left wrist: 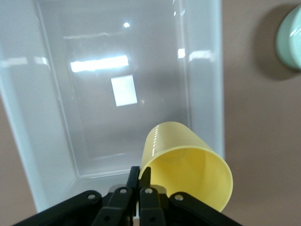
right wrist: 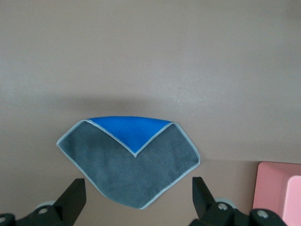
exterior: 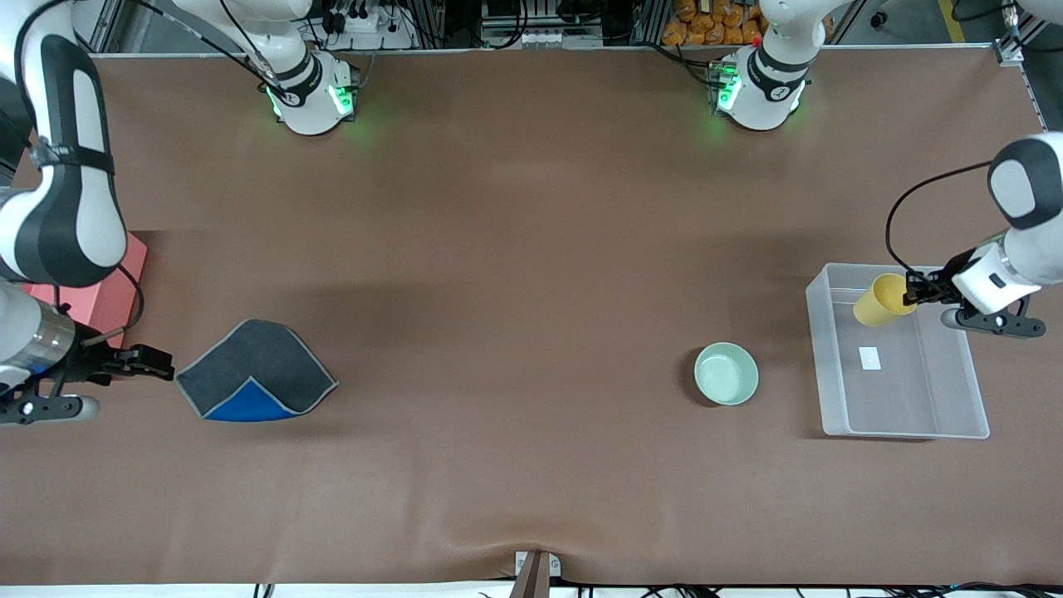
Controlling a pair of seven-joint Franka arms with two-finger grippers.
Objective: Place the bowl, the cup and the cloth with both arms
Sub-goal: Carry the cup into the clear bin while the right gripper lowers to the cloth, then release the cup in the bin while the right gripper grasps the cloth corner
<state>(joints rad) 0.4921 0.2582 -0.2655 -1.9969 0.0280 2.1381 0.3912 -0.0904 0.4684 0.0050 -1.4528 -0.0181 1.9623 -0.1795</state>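
The yellow cup (exterior: pixel 882 301) (left wrist: pixel 188 169) hangs tilted over the clear plastic bin (exterior: pixel 818 357) (left wrist: pixel 202 94). My left gripper (exterior: pixel 913 291) (left wrist: pixel 140 175) is shut on its rim, one finger inside and one outside. The mint green bowl (exterior: pixel 726 374) (left wrist: pixel 291 37) stands upright on the table beside the bin, toward the middle. The dark grey cloth (exterior: pixel 253 370) (right wrist: pixel 131 165) lies flat with one corner folded over, showing blue. My right gripper (exterior: pixel 162 365) (right wrist: pixel 137 186) is open and holds nothing. It hovers high at the cloth's corner, toward the right arm's end of the table.
A pink box (exterior: pixel 91 291) (right wrist: pixel 277 188) sits at the right arm's end of the table, close to the right gripper. The bin holds only a small white label (exterior: pixel 869 358) on its floor. Brown tabletop stretches between cloth and bowl.
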